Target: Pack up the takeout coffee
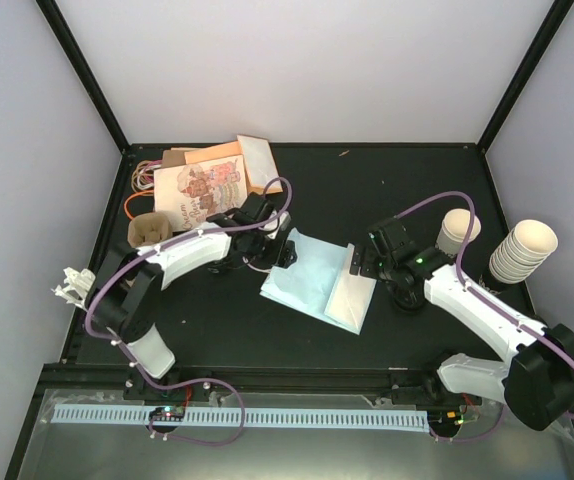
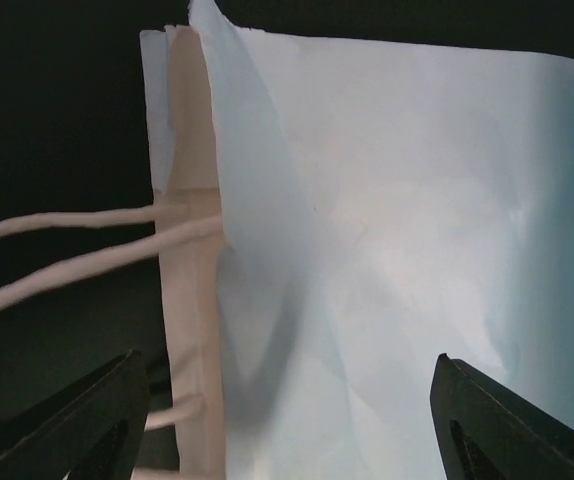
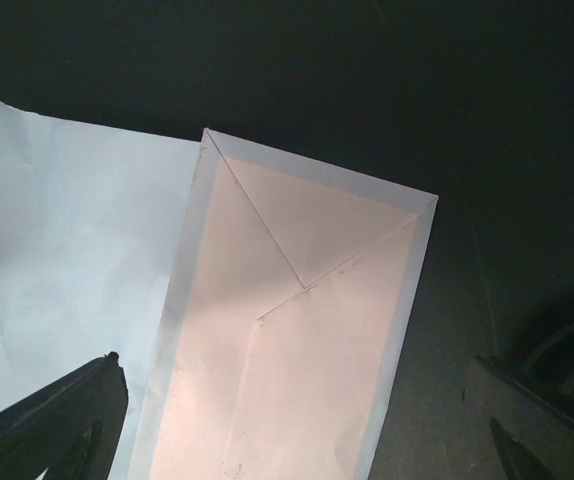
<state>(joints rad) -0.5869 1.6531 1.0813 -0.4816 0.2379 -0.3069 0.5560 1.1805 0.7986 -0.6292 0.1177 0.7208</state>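
A pale blue paper bag lies flat in the middle of the black table. My left gripper hovers open at its mouth end, its fingers straddling the bag's top edge and white cord handles. At the bag's folded cream bottom my right gripper is also open. Neither holds anything. A black round shape under the right arm, also seen partly at the edge of the right wrist view, looks like the lid of the takeout coffee; its cup is hidden.
A stack of lidless cream cups and a smaller stack of cream cups stand at the right. A brown pulp carrier and printed paper bags lie at the back left. A crumpled white thing sits on the left edge.
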